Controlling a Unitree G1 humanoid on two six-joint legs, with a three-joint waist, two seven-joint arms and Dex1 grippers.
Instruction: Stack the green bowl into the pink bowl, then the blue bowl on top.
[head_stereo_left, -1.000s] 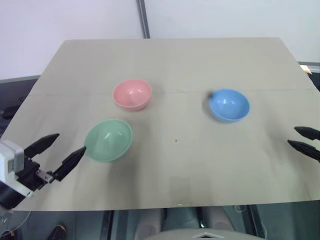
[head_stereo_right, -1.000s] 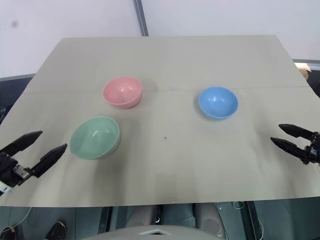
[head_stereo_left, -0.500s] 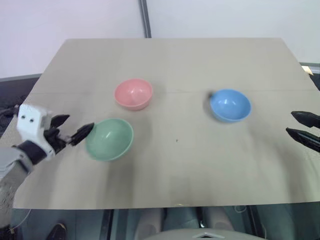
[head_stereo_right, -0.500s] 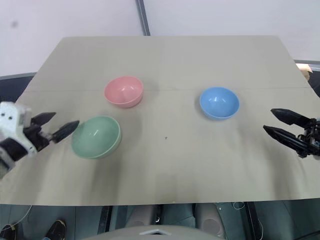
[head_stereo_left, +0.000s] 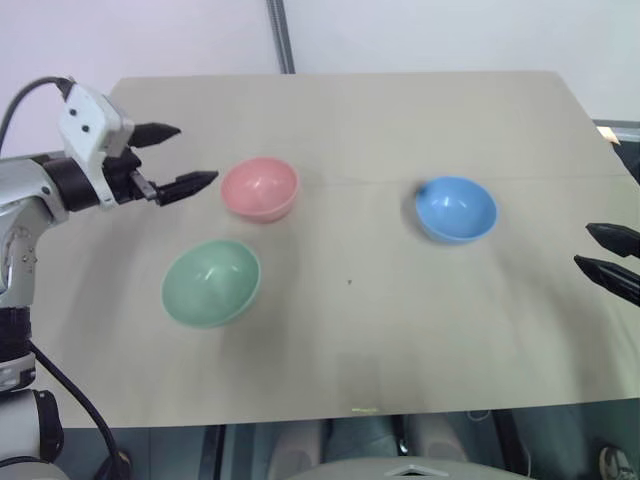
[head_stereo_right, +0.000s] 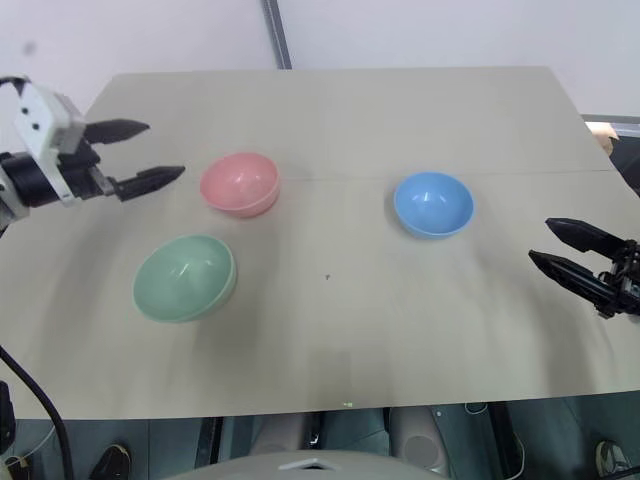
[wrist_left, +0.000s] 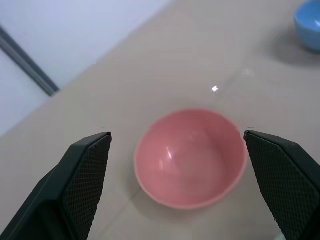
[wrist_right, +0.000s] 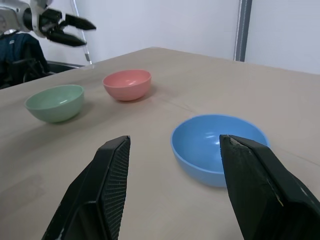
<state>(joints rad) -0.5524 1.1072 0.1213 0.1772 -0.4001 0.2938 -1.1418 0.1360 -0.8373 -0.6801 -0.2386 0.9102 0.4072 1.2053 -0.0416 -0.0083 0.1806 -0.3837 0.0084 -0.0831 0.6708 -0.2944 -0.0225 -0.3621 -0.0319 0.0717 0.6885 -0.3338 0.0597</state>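
One green bowl (head_stereo_right: 184, 278), one pink bowl (head_stereo_right: 238, 184), one blue bowl (head_stereo_right: 432, 204)

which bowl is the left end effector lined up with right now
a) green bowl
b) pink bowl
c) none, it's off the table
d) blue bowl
b: the open left end effector hovers beside the pink bowl, which sits between its fingers in the left wrist view; the green bowl lies nearer the robot.

Three obstacles on the beige tabletop (head_stereo_right: 330, 130), well apart: round pale-pink plastic bowl (head_stereo_right: 239, 184) and mint-green plastic bowl (head_stereo_right: 184, 278) toward the left edge, sky-blue plastic bowl (head_stereo_right: 432, 204) toward the right. Open lanes are left between bowls; far and near strips are unobstructed.
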